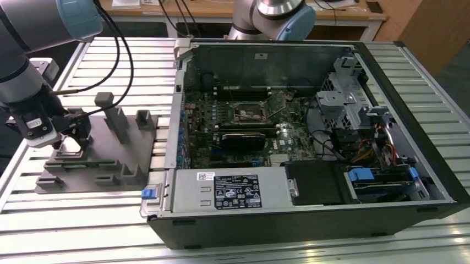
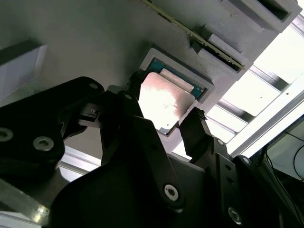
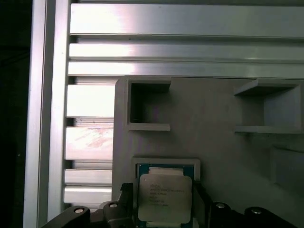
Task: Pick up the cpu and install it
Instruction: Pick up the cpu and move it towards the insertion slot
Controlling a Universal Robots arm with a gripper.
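cpu (image 3: 164,197), silver lid up with green board edge around it, sits at a shallow square recess in the grey fixture (image 3: 216,147), close to one edge of that block. claw (image 3: 164,192) is open around the cpu: in both wrist views its two black fingers (image 2: 194,124) stand beside two opposite edges of the chip, a small gap visible between finger and chip edge. The chip still rests in the recess. In the exterior view the claw (image 1: 76,133) is down on the fixture (image 1: 110,162), at the block's 10 o'clock corner; upright posts (image 1: 116,116) stand just beside it at about 2 o'clock from the claw. Fixture lies flat on the ribbed aluminium tabletop (image 1: 110,66), on the exterior view's left, at 9 o'clock from the open computer case (image 1: 294,225) and just beside the case wall. Case lies on its side with the motherboard (image 1: 220,118) exposed; the square socket (image 1: 250,114) is near the board's middle, well apart from the cpu. A labelled power supply (image 1: 228,190) sits at 6 o'clock from the socket, drive bays with orange and blue cables (image 1: 375,148) at 3 o'clock. The arm (image 1: 29,55) comes in from 10 o'clock of the exterior view, black cables (image 1: 118,49) hanging along it. A second arm base (image 1: 276,16) stands at 12 o'clock, behind the case.
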